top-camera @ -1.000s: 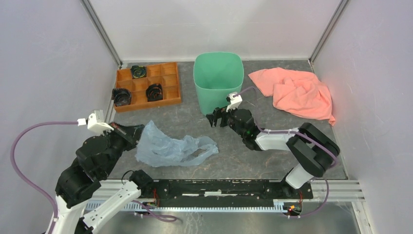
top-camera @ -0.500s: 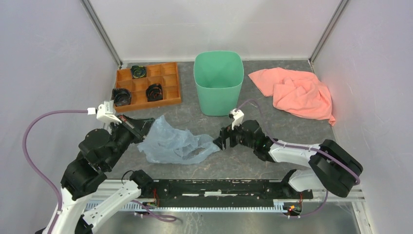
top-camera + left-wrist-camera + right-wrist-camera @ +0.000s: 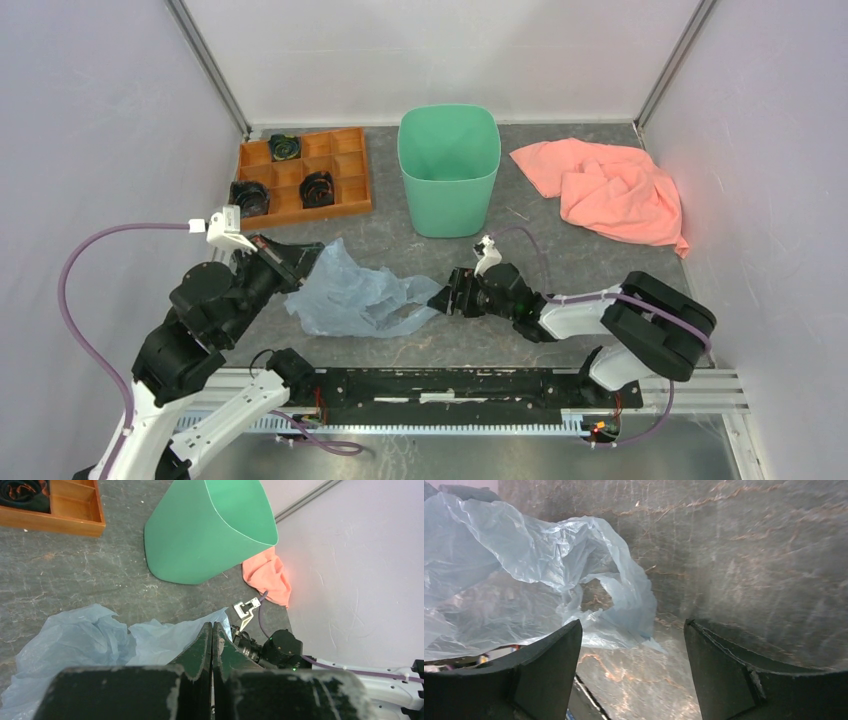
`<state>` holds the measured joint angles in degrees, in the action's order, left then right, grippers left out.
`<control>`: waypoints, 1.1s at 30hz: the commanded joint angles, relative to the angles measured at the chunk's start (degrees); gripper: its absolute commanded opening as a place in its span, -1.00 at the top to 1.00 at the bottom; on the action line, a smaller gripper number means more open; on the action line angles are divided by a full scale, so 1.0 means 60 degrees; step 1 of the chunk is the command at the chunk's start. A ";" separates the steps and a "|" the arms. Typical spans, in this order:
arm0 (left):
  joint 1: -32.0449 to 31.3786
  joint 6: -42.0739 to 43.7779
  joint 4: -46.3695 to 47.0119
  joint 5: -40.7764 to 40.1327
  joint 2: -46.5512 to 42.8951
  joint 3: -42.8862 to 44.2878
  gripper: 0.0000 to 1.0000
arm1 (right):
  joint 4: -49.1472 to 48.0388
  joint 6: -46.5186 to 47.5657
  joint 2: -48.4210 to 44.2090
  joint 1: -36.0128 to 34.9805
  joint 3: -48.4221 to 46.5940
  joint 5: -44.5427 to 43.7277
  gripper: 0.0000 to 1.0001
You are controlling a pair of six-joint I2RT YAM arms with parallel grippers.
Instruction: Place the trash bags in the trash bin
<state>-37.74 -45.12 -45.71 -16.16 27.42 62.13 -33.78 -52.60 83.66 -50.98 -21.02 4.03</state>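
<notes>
The trash bag (image 3: pixel 355 300) lies pinched in left jaws — right jaws open.

Grey table (image 3: pixel 385 228): bag (image 3: pixel 350 297), bin (image 3: pixel 448 185), tray (image 3: pixel 306 216), cloth (image 3: pixel 615 190)

Bare table (image 3: pixel 400 250) apparently separates trash bag (image 3: pixel 355 300) from open trash bin (image 3: pixel 448 185).

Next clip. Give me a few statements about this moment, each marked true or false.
1. The trash bag is outside the trash bin. True.
2. The right tool is shut. False: its jaws stand open by the bag's right end.
3. The pink cloth is inside the bin. False: it lies on the table, to the right of the bin.
4. The left tool has its jaws shut. True.
</notes>
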 commanded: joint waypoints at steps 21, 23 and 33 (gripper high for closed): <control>-0.0010 -0.1384 -0.1115 0.0723 0.0478 -0.1294 -0.43 | 0.4932 0.7461 -0.4944 0.0723 -0.1234 -0.2048 0.99; -0.0002 -0.1341 -0.1693 0.0527 0.0645 -0.0944 -0.76 | 0.5161 0.7611 -0.5220 0.0831 -0.1200 -0.2051 1.00; -0.0010 -0.0211 -0.2131 0.2093 0.2893 -0.0507 -1.00 | 0.5880 0.7682 -0.5600 0.1132 -0.1617 -0.1075 1.00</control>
<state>-37.74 -50.96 -58.89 -10.70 39.09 58.67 0.38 -7.97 51.33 -44.47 -27.49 -5.08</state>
